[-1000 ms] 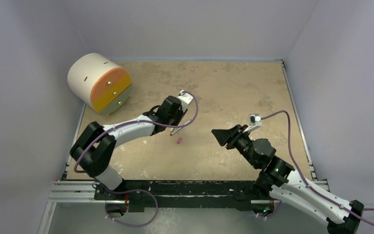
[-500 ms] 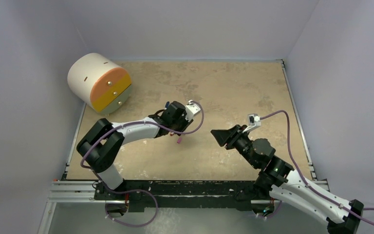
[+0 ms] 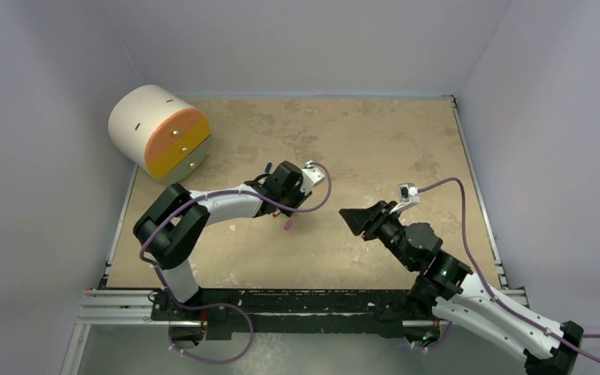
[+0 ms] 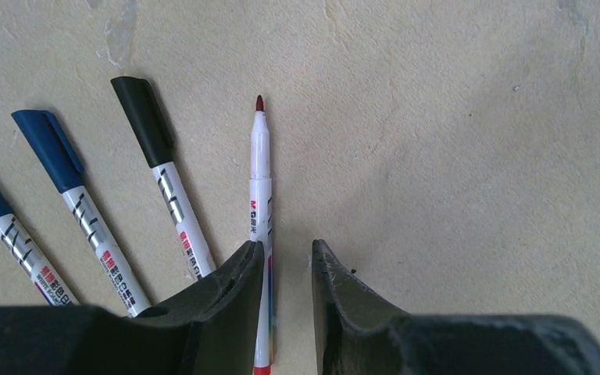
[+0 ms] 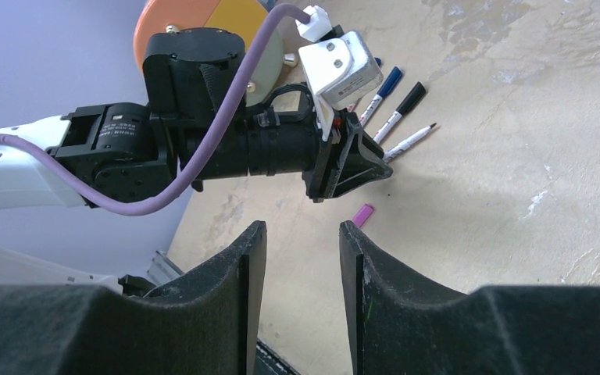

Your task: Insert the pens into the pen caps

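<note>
Now that the left gripper (image 4: 285, 246) has shuffled rightward in the top view, it sits slightly parted over the uncapped white red-tipped pen (image 4: 259, 180), lower centre of its wrist view, not clamping it. The small pink plastic cap (image 5: 363, 215) lies loose mid-frame in the right wrist view. The right gripper (image 5: 301, 230) hangs open and empty, so a grab looks next.

place: robotics lab cell | evidence: plain walls (image 3: 312, 39); aluminium rail (image 3: 117, 305); left arm (image 3: 219, 205), right arm (image 3: 500, 320) on mottled table (image 3: 375, 141)
</note>
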Controlling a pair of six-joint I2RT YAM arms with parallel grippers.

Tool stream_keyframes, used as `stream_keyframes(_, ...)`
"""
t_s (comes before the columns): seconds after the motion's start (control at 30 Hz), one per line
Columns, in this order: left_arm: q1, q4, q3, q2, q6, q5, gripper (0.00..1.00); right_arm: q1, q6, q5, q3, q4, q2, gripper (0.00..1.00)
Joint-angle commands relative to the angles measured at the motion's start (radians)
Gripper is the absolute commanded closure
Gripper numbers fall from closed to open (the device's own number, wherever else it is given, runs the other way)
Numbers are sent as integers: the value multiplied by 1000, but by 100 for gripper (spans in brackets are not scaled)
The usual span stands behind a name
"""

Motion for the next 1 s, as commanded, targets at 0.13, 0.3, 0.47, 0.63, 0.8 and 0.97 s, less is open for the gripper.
stream_keyframes(0.13,-1,-1,30,17,17,-49,73,1,7,15,0,32,3,59)
stream_keyframes(0.3,0,-1,50,31,22,-94,73,1,11,17,-6,30,-2,59)
stream_keyframes(0.47,0,-24,68,56,28,-114,73,1,11,17,-6,22,-6,59)
stream_keyframes(0.63,-1,-41,61,65,14,-122,88,1,12,15,-13,26,-1,59)
stream_keyframes(0.8,0,-5,22,38,-18,-113,100,1,8,20,-9,42,27,59)
stream_keyframes(0.97,0,39,8,-25,-52,-69,100,1,-51,41,32,58,113,60)
